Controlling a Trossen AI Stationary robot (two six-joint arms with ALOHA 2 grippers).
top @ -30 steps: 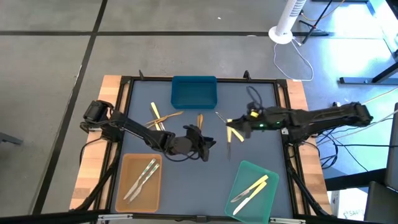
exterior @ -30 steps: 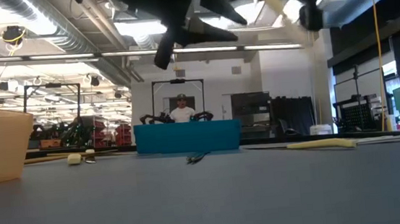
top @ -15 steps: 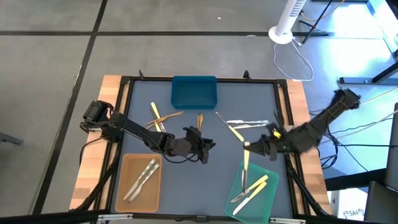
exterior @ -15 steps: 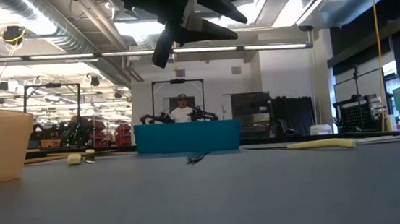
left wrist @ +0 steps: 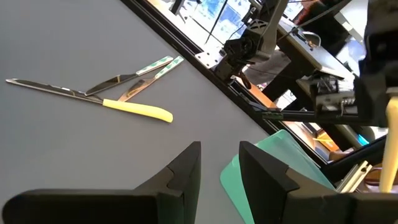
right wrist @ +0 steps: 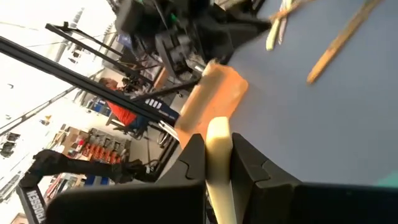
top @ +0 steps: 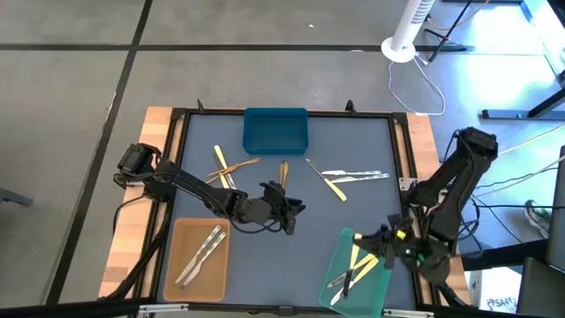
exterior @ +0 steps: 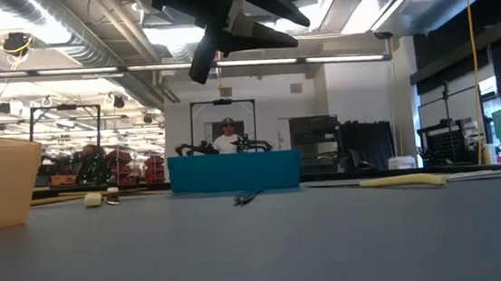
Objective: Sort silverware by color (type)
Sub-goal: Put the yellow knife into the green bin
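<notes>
One pale yellow utensil (top: 355, 259) in right gripper (top: 357, 257), upright over green tray (top: 378, 281).

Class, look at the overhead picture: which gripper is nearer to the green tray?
The right. The right gripper hangs right over the green tray, shut on a pale yellow utensil. The left gripper waits mid-table, well off the tray.
</notes>
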